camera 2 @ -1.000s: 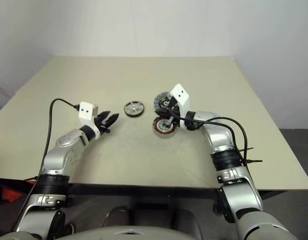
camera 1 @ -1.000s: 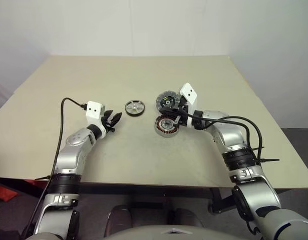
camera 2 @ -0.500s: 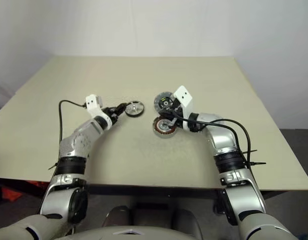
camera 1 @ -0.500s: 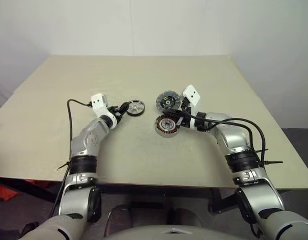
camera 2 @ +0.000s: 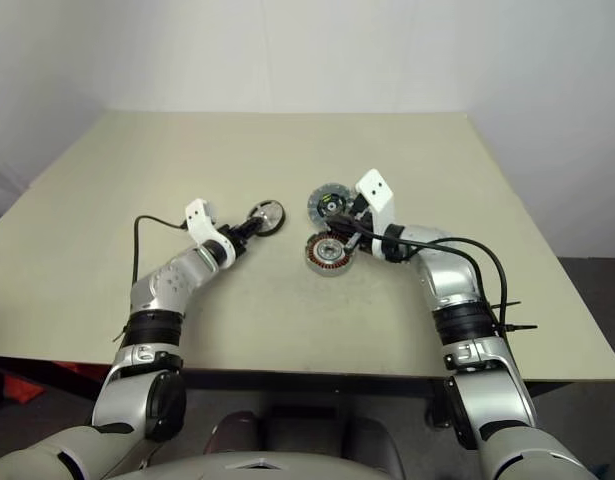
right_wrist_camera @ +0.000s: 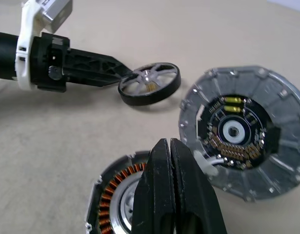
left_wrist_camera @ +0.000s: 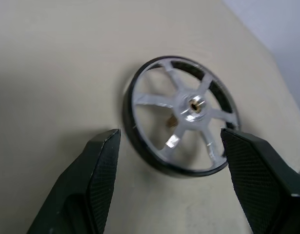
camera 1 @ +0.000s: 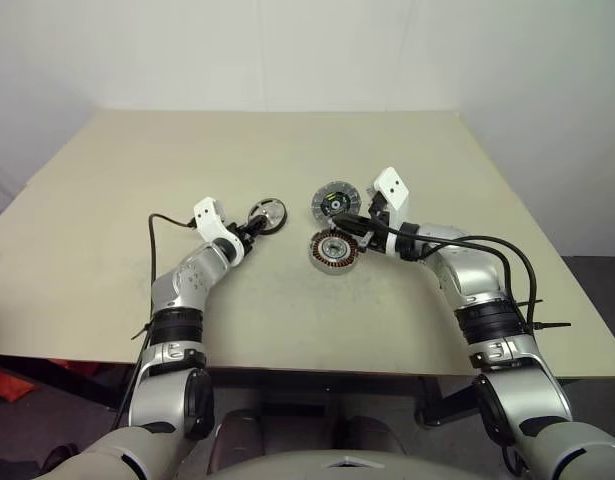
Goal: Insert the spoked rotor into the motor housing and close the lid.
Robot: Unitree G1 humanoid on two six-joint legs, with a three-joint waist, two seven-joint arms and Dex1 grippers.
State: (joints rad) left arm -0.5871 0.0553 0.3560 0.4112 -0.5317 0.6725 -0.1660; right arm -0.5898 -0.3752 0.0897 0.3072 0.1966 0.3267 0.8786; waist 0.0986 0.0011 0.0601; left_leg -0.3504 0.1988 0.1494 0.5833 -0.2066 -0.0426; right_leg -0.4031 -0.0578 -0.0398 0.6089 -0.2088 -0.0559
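Note:
The spoked rotor [camera 1: 268, 213], a silver wheel with a dark rim, lies on the table. My left gripper [camera 1: 251, 228] is open at its near edge. In the left wrist view the rotor [left_wrist_camera: 193, 105] sits just ahead of the two black fingertips [left_wrist_camera: 105, 146], which stand slightly narrower than the wheel and apart from it. The motor housing [camera 1: 332, 250] with copper windings rests right of centre. The grey lid [camera 1: 334, 201] lies behind it, dark centre up. My right gripper [right_wrist_camera: 170, 146] is shut and empty, hovering over the housing [right_wrist_camera: 113, 197] next to the lid [right_wrist_camera: 281, 126].
The beige table [camera 1: 287, 150] has free room all round the three parts. Its front edge [camera 1: 317, 372] runs close below my arms. A black cable [camera 1: 492, 245] loops along the right forearm.
My left arm has swung right and forward to the rotor, its wrist has rolled, and its fingers have opened wider. The right gripper has stayed shut over the housing.

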